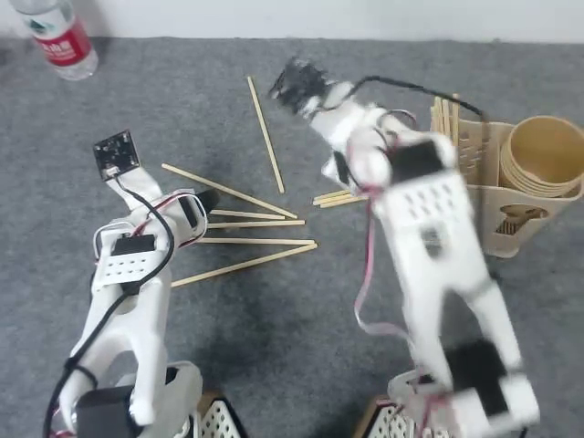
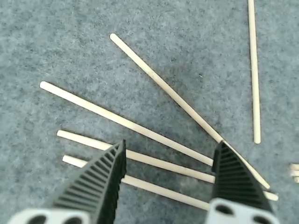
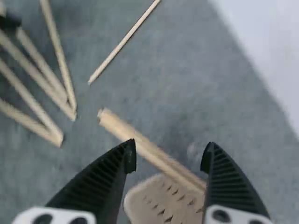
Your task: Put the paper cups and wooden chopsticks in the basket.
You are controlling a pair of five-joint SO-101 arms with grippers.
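Left gripper (image 2: pixel 172 145): jaws spread wide, nothing in them, hanging low over the fan of wooden chopsticks (image 1: pixel 251 219) on the grey carpet (image 1: pixel 301 319). Three sticks of the fan cross the gap between the jaws. The long chopstick (image 2: pixel 107 114) passes right under the tips, and two more lie close together behind it.

My read of the step in hand is lifting one stick out of the fan. To do it well:
- Centre the jaws on that long chopstick alone and set them across it, not along it.
- Go down until the tips press into the carpet pile.
- Close near the stick's middle so it doesn't tip when lifted (the neighbours are close, so a double grab is the risk).

Right gripper (image 3: pixel 170 144): also open and empty, out over the far side of the table. Below it a bundle of three chopsticks lies against a pale perforated piece (image 3: pixel 159 200), probably the basket's edge, but I can't be sure.

The basket (image 1: pixel 497 233) stands at the right side with the stacked paper cups (image 1: pixel 547 151) already inside. A few upright chopsticks (image 1: pixel 445 114) sit in its side slot. A lone chopstick (image 1: pixel 265 134) lies apart beyond the fan, and a water bottle (image 1: pixel 59 36) stands in the far corner.
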